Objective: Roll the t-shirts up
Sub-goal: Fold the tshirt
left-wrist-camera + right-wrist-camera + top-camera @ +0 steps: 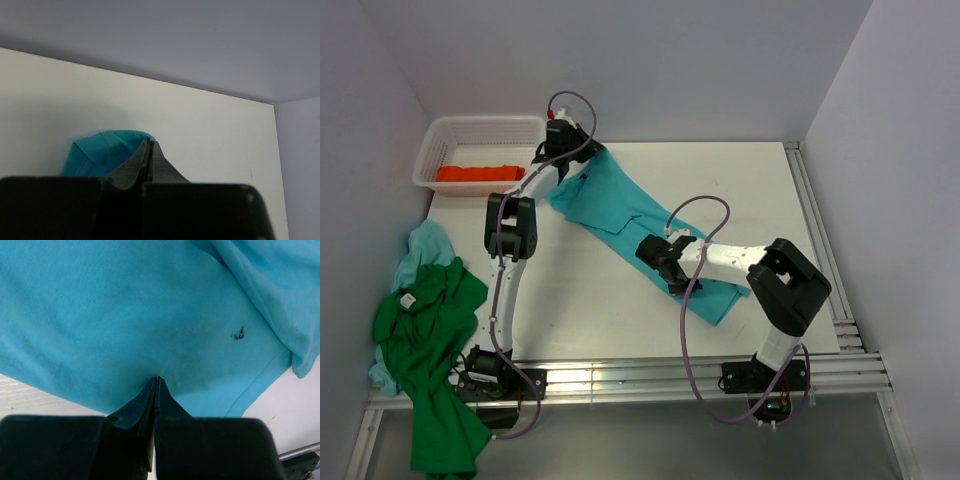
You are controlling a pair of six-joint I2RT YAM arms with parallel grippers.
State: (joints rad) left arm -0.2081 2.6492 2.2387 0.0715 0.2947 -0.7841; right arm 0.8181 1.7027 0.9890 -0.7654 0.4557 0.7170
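Turquoise t-shirt (610,200) lies slantwise on counter (770,190), far-left to near-right. Left jaws pinch its far edge; right jaws pressed together on a fold towards the near hem. Cloth light, limp, creases easily; best held at hem corners, kept taut

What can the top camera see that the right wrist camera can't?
Only the top: the basket with an orange shirt, the green shirt, the pale blue shirt and the left arm. Only the wrist: a tiny dark mark on the cloth. Both: the turquoise shirt and the right claw, pinched shut on it.
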